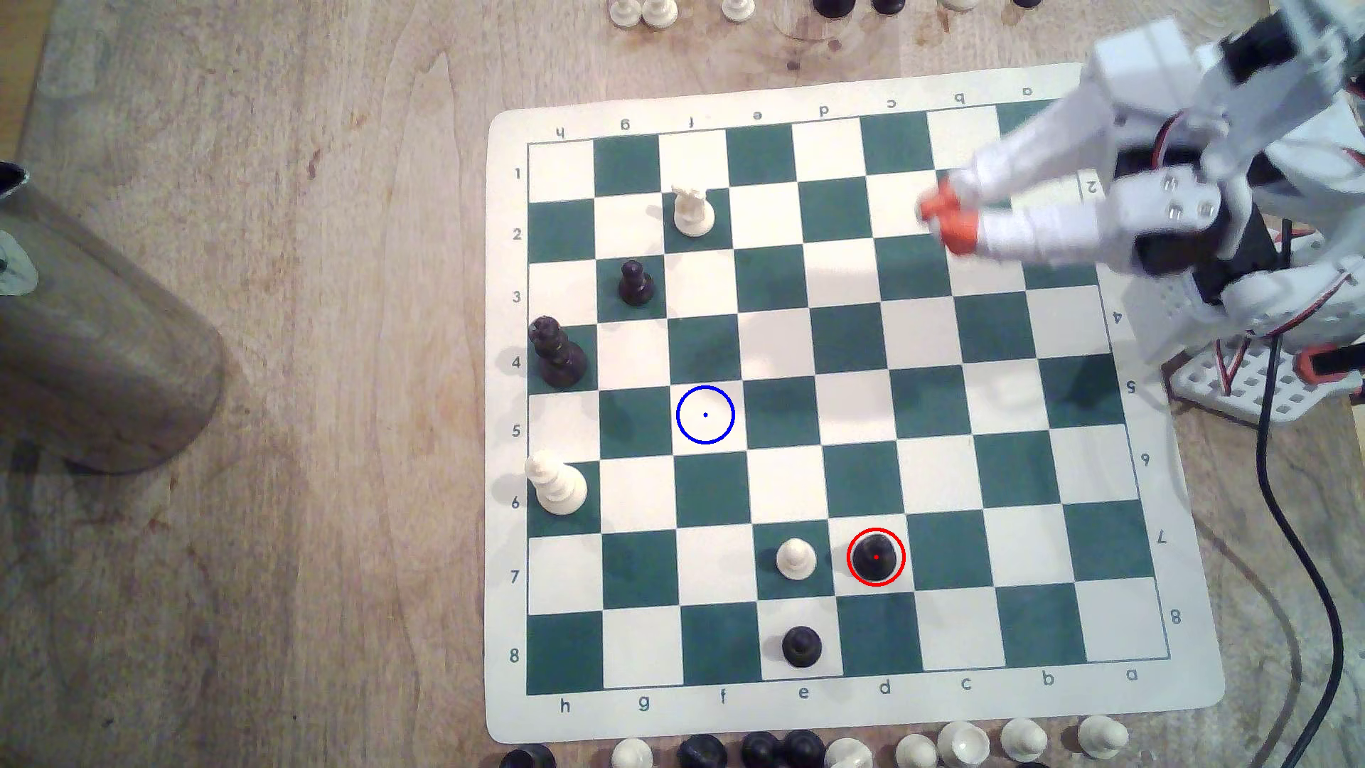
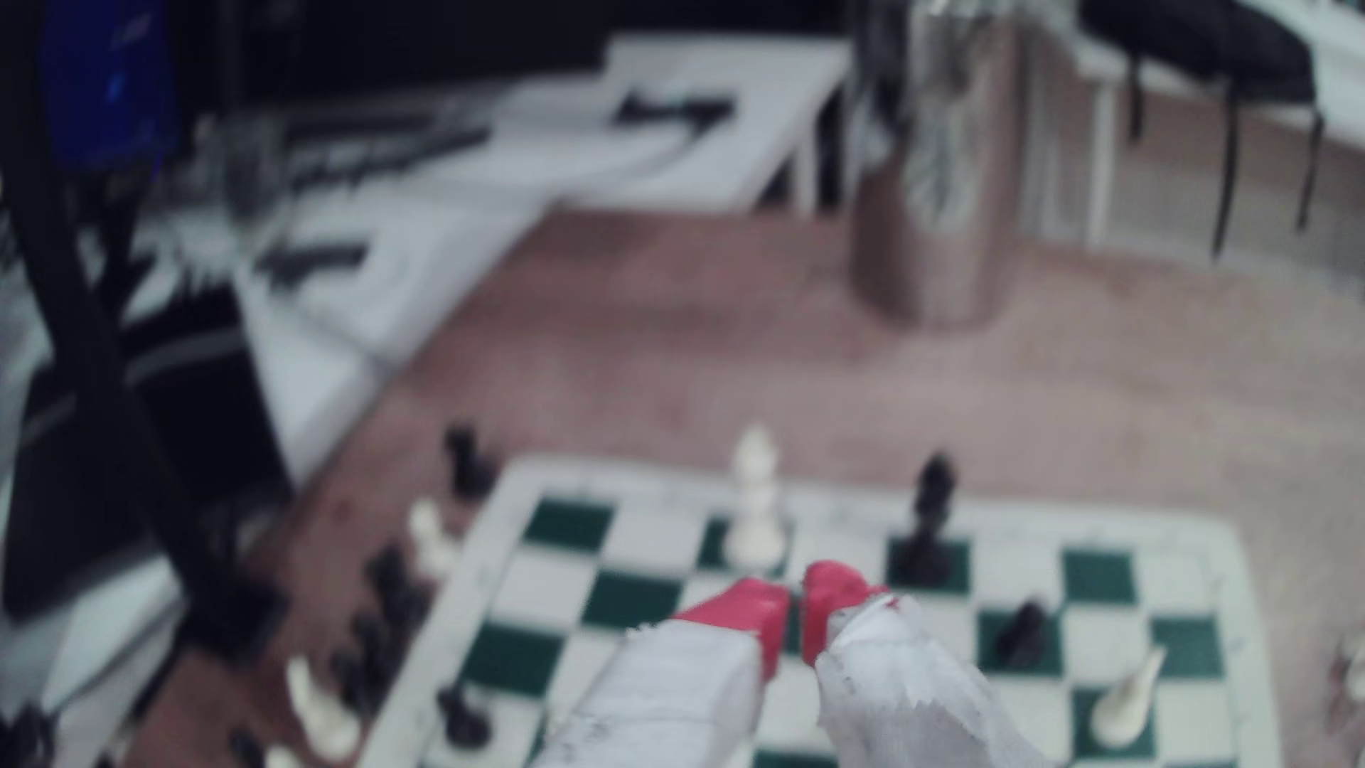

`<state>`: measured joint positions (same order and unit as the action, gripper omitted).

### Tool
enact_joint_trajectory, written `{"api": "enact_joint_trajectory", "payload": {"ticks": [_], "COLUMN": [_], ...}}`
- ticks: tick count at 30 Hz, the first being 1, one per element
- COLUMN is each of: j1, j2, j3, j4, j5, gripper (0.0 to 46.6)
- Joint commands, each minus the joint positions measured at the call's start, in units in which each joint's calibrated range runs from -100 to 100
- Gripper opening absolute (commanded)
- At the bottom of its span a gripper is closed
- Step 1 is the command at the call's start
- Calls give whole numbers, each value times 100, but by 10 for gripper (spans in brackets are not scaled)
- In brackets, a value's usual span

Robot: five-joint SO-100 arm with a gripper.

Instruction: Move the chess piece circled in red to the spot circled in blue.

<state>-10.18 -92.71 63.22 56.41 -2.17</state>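
From your gripper [image 1: 939, 219], the chess piece [image 1: 876, 557] lies well away toward six o'clock in the exterior view, upright on a white square just beside a white pawn [image 1: 796, 558]. The arm reaches in from three o'clock, above the board; the orange tips are nearly together, holding nothing. The spot [image 1: 705, 414] sits at ten o'clock from the piece.

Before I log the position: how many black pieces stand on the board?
4: the ringed piece on d7, a pawn on e8, a pawn on g3, a tall piece on h4.
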Motion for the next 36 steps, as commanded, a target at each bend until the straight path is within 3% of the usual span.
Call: {"api": "enact_joint_trajectory", "payload": {"ticks": [1,4,5,6,10,22,29,36], "j1": [-496,-621,-691,-723,-793,-1294,-1528,-1708], "j2": [366,774,1045,1156,1478,2938,3685,4398], "j3": [-329,-402,-402,-392,-402,-501,-510,-728], "j4": [223,280,272,272,264,280,214,-310], "j5": [20,0,-15,-34,20,15,-44,-215], "gripper": [134,150,202,226,241,231,200,189]}}
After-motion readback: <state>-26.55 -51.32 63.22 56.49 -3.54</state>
